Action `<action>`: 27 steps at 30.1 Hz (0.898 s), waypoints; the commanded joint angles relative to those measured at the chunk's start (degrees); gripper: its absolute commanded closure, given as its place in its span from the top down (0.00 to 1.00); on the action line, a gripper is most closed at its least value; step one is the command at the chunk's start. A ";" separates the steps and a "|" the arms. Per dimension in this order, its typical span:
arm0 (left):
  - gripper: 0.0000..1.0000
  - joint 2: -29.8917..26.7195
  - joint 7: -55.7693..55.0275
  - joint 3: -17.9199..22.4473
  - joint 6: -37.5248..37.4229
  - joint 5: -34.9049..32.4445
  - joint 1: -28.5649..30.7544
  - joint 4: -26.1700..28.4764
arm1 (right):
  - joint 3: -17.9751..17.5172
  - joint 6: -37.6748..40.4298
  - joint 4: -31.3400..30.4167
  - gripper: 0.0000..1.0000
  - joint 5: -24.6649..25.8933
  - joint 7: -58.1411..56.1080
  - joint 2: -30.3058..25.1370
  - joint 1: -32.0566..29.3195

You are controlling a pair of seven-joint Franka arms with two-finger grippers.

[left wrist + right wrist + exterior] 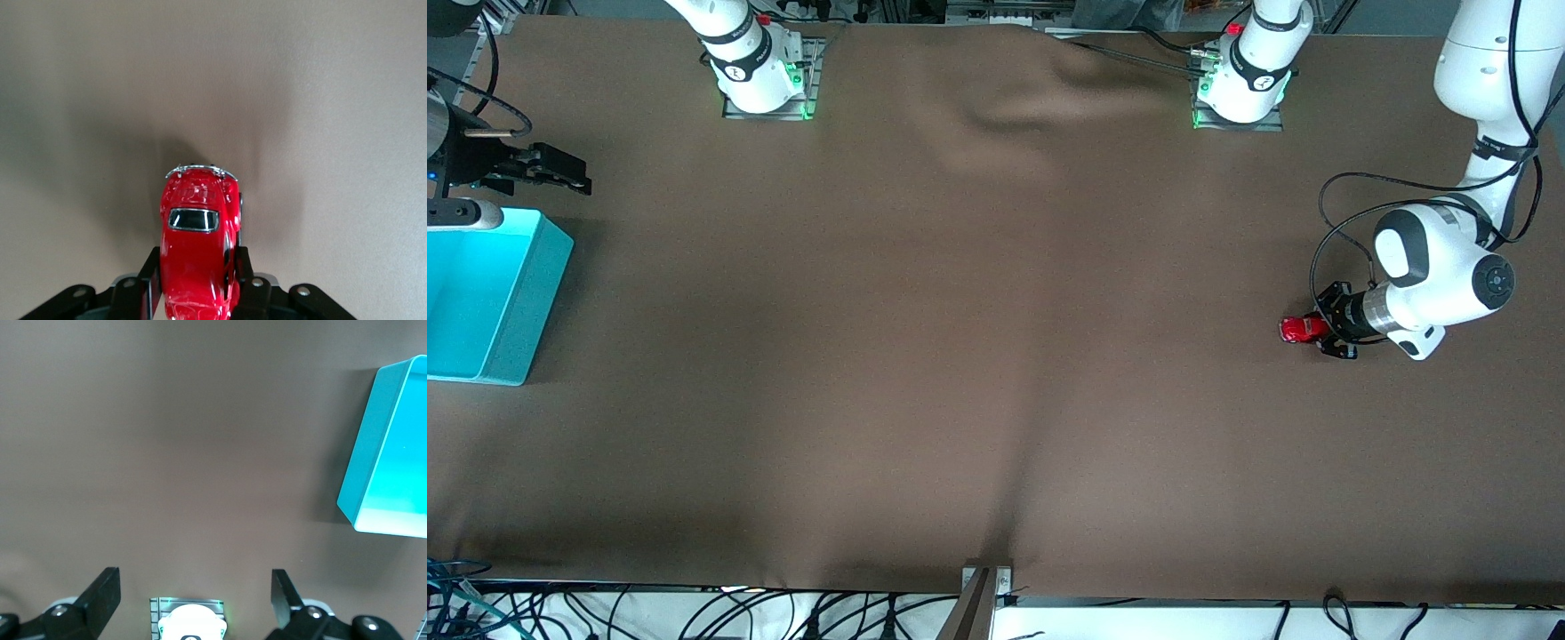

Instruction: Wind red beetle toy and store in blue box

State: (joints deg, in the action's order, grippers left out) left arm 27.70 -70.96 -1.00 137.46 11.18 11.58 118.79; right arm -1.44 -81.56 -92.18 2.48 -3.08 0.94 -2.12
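From the front view, my left gripper (1319,329) was down at the brown tablecloth (960,356) toward the left arm's end of the table, lying nearly level with its fingers clamped on the red beetle toy (1301,330). The toy stuck out past my fingertips, pointing toward the table's middle. My right gripper (574,174) hung in the air at the right arm's end, with nothing in it, just beside the blue box (516,302), which stood at that end well apart from the toy. My right arm was waiting there.

In my left wrist view, the red beetle toy (197,247) filled the space between my two black fingers (150,280), which pressed on its sides near one end. Its dark window and a silvery bumper at the free end showed clearly, and its shadow fell on the cloth below.

In my right wrist view, my right gripper's fingers (103,597) stood wide apart with cloth and a white arm base between them. The blue box (363,453) showed at the edge, its inside bare as far as I could see.
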 commanded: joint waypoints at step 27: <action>0.00 3.67 4.16 1.00 0.61 -3.70 4.68 -0.40 | -0.23 0.88 0.69 1.00 0.86 -0.35 0.11 -0.17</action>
State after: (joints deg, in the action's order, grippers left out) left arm 28.11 -68.67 -0.30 137.57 9.42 15.15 118.04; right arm -1.44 -81.56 -92.18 2.48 -3.08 0.94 -2.12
